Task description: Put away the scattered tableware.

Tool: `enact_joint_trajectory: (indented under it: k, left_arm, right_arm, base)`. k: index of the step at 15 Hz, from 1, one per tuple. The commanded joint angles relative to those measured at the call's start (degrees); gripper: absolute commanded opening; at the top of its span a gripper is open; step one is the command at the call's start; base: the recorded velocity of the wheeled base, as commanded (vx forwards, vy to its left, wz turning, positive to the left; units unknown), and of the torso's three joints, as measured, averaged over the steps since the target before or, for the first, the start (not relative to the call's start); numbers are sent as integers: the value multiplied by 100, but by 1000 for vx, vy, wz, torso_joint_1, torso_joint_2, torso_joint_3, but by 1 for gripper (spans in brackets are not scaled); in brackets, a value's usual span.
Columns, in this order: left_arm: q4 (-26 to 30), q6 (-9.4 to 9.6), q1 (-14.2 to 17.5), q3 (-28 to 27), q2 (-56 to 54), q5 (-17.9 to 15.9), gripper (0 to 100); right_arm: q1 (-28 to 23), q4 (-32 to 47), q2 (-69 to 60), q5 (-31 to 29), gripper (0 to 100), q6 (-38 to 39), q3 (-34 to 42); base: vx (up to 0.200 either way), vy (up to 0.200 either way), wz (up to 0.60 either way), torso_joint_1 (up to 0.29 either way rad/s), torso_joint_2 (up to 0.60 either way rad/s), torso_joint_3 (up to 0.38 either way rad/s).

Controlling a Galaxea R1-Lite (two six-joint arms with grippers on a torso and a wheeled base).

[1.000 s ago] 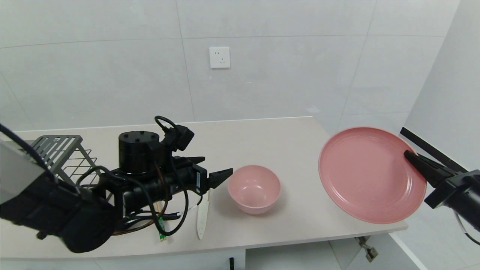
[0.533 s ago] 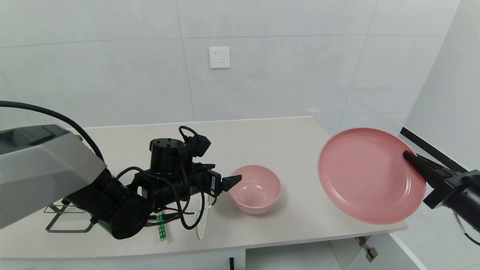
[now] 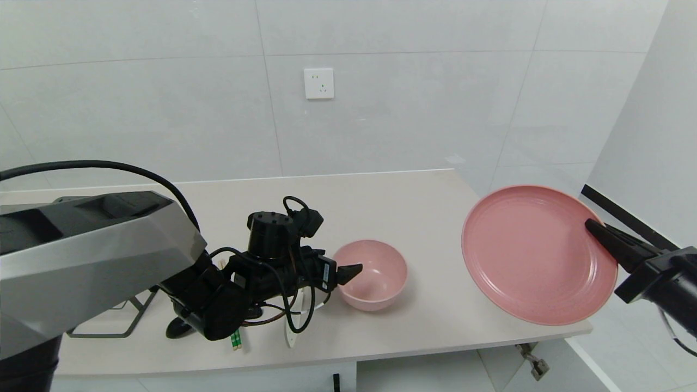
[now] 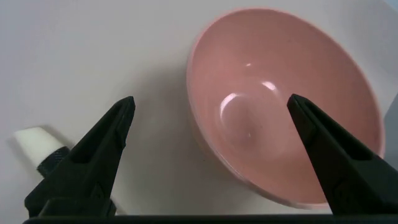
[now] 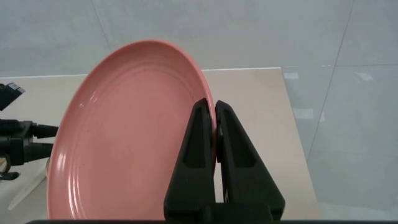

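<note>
A pink bowl [image 3: 375,276] [image 4: 292,118] stands upright on the beige table [image 3: 414,212]. My left gripper [image 3: 351,270] [image 4: 211,99] is open at the bowl's left rim; in the left wrist view one finger [image 4: 102,146] is outside the bowl and the other [image 4: 329,149] is over its inside. A large pink plate [image 3: 531,253] [image 5: 130,130] is held tilted in the air over the table's right end. My right gripper [image 3: 594,227] [image 5: 215,111] is shut on the plate's rim.
A white knife [image 3: 292,338] [image 4: 34,140] and green-tipped chopsticks [image 3: 236,341] lie on the table under my left arm. A dark wire rack [image 3: 129,316] stands at the left, mostly hidden by that arm. The table's right edge is below the plate.
My left arm has moved right across the table, bringing its open gripper up to the bowl's rim. The right gripper and plate have stayed still.
</note>
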Motion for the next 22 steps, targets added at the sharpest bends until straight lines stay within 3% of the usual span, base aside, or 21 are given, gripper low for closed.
enact_joint_trajectory:
  k: [1, 4, 5, 7, 10, 14, 22]
  left_arm:
    - [13, -2, -25, -56, 136, 1, 100]
    - [21, -2, -60, -47, 189, 1, 100]
    - [30, -2, -69, -47, 198, 1, 0]
    - [118, -11, -139, -30, 189, -8, 0]
    - [127, -186, -262, 199, 101, 36, 0]
    - [136, -186, -209, 357, -373, 89, 0]
    - [136, -169, -69, 1421, -2184, 97, 0]
  right_arm:
    - [4, -3, -1, 2, 0, 2, 0]
    - [4, -3, -1, 2, 0, 2, 0]
    - [-4, -3, -1, 2, 0, 2, 0]
    - [4, -3, -1, 2, 0, 2, 0]
    - [-4, -3, -1, 2, 0, 2, 0]
    - [4, -3, -1, 2, 0, -7, 0]
    - [40, -3, -10, -7, 0, -130, 0]
  base:
    - [0, 0, 0, 0, 0, 0]
    - [0, 0, 0, 0, 0, 0]
    - [0, 0, 0, 0, 0, 0]
    - [0, 0, 0, 0, 0, 0]
    - [0, 0, 0, 0, 0, 0]
    - [0, 0, 0, 0, 0, 0]
    - [0, 0, 0, 0, 0, 0]
